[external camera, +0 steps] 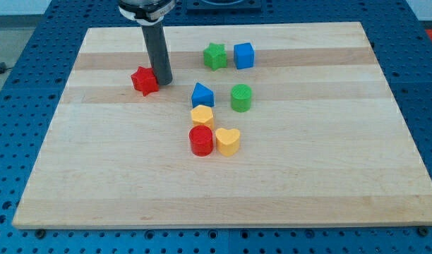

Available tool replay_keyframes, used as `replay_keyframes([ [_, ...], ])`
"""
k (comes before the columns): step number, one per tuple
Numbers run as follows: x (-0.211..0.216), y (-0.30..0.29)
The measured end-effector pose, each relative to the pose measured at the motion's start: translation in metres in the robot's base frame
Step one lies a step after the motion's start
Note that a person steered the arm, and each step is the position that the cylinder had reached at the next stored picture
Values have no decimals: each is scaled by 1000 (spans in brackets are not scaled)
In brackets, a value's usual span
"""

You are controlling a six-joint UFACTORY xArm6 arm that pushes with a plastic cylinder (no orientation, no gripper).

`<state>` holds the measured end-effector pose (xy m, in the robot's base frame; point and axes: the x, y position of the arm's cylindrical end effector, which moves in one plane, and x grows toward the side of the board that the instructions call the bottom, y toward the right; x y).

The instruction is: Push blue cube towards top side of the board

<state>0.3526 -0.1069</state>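
Resting on a pale wooden desk point(96, 176), a red star block point(144, 80) sits at the view's left; my tip point(164, 82) touches its right side; the arm ends in a plain rod, so no hand exists to spread or pinch. Centre, from top: green star block point(214, 56); blue triangular block point(202, 94), possibly a wedge; yellow hexagon block point(202, 116); red cylinder point(200, 140); yellow heart block point(228, 141). Further right, a green cylinder point(241, 97); the blue cube point(243, 55) stands near the top edge, beside the green star, well apart from my tip.

Blue cube point(243, 55), green star point(215, 56), red star point(145, 80), pale striped wooden board point(329, 176).
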Motion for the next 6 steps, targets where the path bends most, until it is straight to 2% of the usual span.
replay_keyframes([
  [1,-1,84],
  [2,-25,124],
  [4,-37,112],
  [6,-81,172],
])
